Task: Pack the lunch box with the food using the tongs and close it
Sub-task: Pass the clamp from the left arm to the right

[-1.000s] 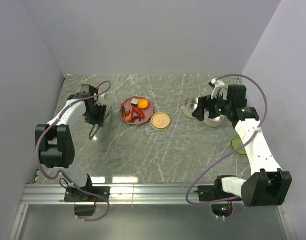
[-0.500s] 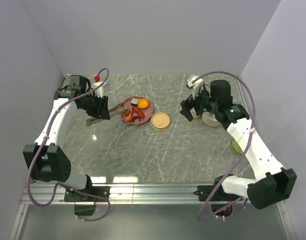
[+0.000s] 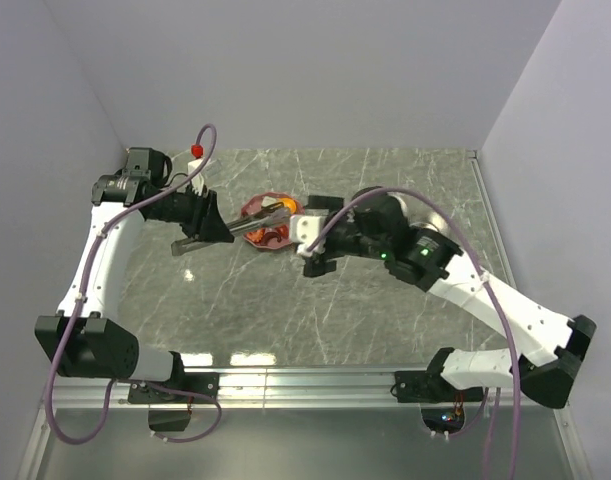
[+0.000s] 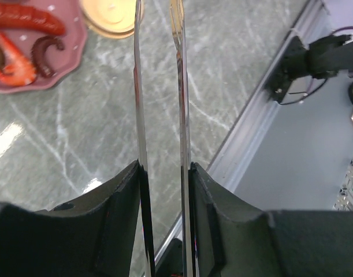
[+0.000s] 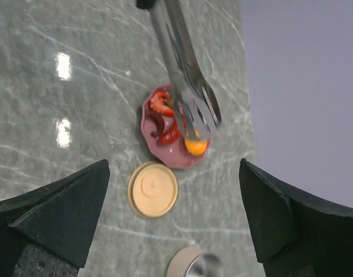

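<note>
"Tongs [image 5: 182, 69], where are they?"

"In the left gripper [image 3: 220, 228]. Its fingers [image 4: 121, 196] press the two thin metal arms from either side. The claw is partly closed on them. The arms run almost parallel, with a narrow gap between."

"And that arm's pose?"

"It rises from its base at the near edge and runs up along the left wall [image 3: 45, 200]. It bends near the far left corner and points right, high over the marble table [image 3: 285, 310]. The tongs' tips hang over the pink plate [image 5: 146, 124], right at the orange round piece [image 5: 194, 146]. The red sausage [image 4: 26, 18] lies beside them on the same plate. Whether the tips touch the food, I cannot tell."

"The other arm?"

"It stretches from the near right corner across to the middle of the table. The right gripper [image 5: 173, 167] stands spread wide, holding nothing, and faces the plate."

"How much room is there?"

"The plate sits nearer the far wall than the near edge. The beige lid [image 5: 152, 189] lies just beside it, and the round metal tin [image 5: 194, 264] is a little further along. The left elbow is close to the left wall. Bare marble runs from the plate down to the metal rail [image 4: 245, 133] at the table's near edge."
</note>
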Robot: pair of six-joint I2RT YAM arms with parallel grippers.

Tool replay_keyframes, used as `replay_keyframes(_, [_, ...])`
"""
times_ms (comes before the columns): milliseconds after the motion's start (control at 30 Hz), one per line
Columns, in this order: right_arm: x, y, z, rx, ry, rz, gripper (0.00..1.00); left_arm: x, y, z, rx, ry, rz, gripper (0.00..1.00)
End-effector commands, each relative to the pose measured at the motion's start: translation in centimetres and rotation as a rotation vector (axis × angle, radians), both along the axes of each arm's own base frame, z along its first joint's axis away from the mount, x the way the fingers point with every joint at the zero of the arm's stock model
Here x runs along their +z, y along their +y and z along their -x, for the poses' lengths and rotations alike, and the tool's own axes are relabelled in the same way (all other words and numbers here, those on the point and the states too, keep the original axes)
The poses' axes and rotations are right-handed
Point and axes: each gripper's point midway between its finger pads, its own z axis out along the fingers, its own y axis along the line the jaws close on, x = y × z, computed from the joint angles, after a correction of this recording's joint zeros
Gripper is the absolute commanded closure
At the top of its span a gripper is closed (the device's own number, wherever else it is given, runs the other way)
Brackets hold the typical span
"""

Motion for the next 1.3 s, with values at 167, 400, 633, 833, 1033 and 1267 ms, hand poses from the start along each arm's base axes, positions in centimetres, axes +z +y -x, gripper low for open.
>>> replay_keyframes(167, [1.3,7.2,0.7,0.144,-0.197,0.057,0.00,3.1,-1.9,3.3,-0.138,-0.112,0.107,0.58])
replay_keyframes(400, [0.8,10.6,1.2,0.205,-0.260,0.095,0.00,2.5,-2.5,4.7,-0.194,-0.071,0.110,0.58])
replay_keyframes(633, [-1.0,12.4,0.8,0.211,-0.281,0.148,0.13,2.8,-2.9,5.4,-0.223,-0.073,0.120,0.59])
replay_keyframes(833, [-2.1,12.7,0.2,0.182,-0.261,0.160,0.40,2.7,-3.0,5.8,-0.231,-0.074,0.127,0.59])
replay_keyframes(1033, [-2.6,12.4,-0.2,0.155,-0.253,0.178,0.53,2.3,-3.0,6.4,-0.250,-0.059,0.120,0.58])
replay_keyframes(1267, [-3.0,12.2,-0.1,0.159,-0.243,0.205,0.70,1.8,-2.8,6.9,-0.263,-0.052,0.100,0.59])
